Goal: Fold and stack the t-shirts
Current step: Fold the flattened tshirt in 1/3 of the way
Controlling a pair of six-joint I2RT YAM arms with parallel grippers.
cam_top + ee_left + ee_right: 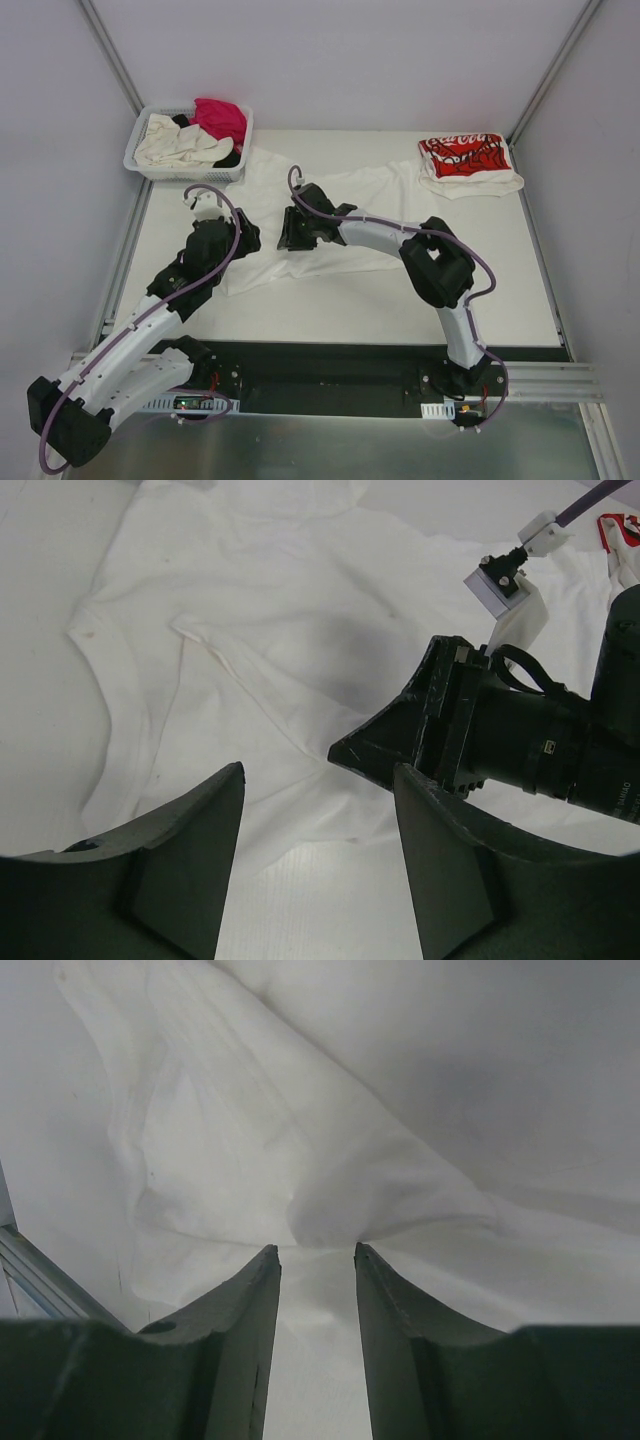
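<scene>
From the top, the plain white t-shirt [375,190] is spread on the table [400,300] just in front of the basket [140,165]. Left wrist cam: left gripper [318,780] hangs open above it. Right wrist cam: right gripper [317,1250] is part open just above the cloth, with nothing clamped between its fingertips.

Plain white shirt [375,190] spread rumpled mid-table. Red-print white shirt [466,160] folded, far right. Cream [180,145], magenta [222,116], black [228,158] shirts heaped far left.
</scene>
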